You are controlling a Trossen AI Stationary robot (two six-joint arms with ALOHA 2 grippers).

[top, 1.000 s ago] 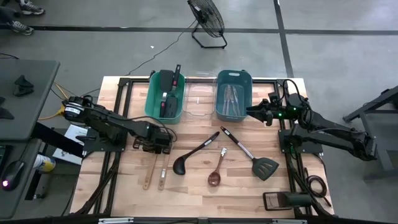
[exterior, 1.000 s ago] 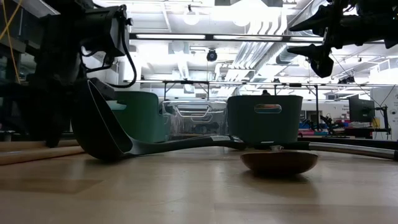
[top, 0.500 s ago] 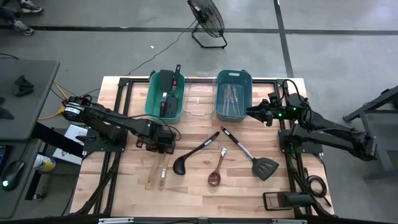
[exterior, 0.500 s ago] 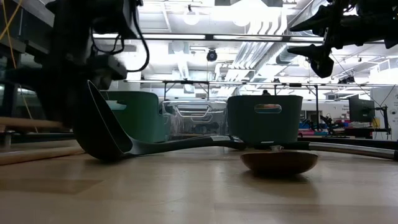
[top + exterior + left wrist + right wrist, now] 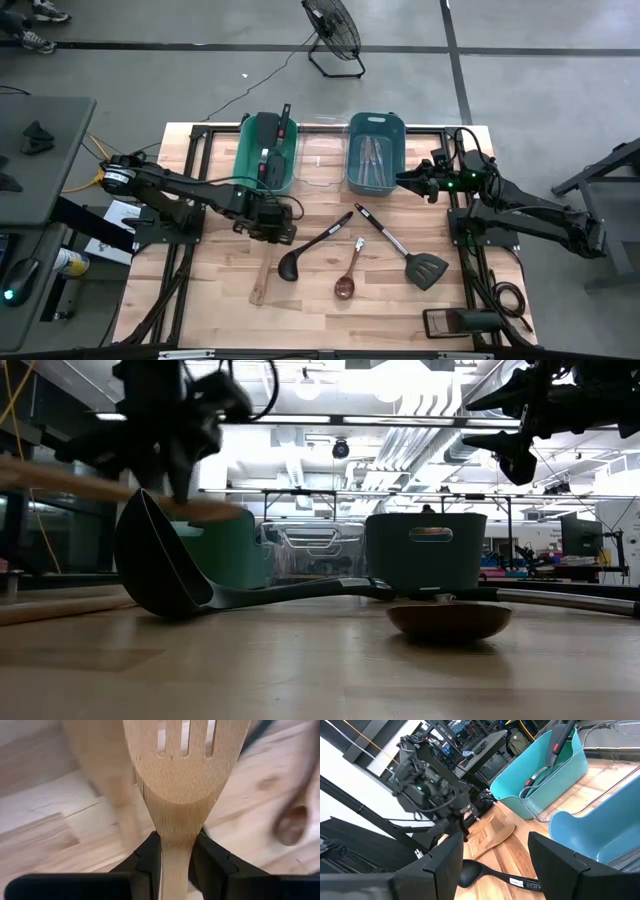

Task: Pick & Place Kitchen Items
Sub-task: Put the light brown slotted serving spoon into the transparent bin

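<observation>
Change, left side: left gripper (image 5: 272, 222) had moved from over the two wooden pieces toward the green bin (image 5: 250, 168) within the last second, its fingers (image 5: 150, 855) clamped on the handle of a slotted wooden spatula (image 5: 186, 765). In the low view the spatula (image 5: 110, 488) hung clear of the table, roughly level. Of the wooden pair formerly lying side by side, one wooden spatula (image 5: 260, 283) remained on the boards, below the gripper.

Meaning: the pick looked complete; the carry to a bin appeared to be the step in hand. Which bin was meant could not be judged.

Centre, unchanged: black ladle (image 5: 310, 248), small wooden spoon (image 5: 347, 275), black spatula (image 5: 410, 254) all on the table. Green bin already held black and red-handled utensils; clear bin (image 5: 322, 150) between the coloured ones; blue bin (image 5: 373, 128) held silver cutlery.

Right side, unchanged: right gripper (image 5: 408, 180) waited just beside the blue bin, fingers (image 5: 445, 857) spread apart, holding nothing.

Writing: white lettering on the ladle handle (image 5: 512, 881) in the right wrist view, seemingly "ZULAY". No other legible marks.
</observation>
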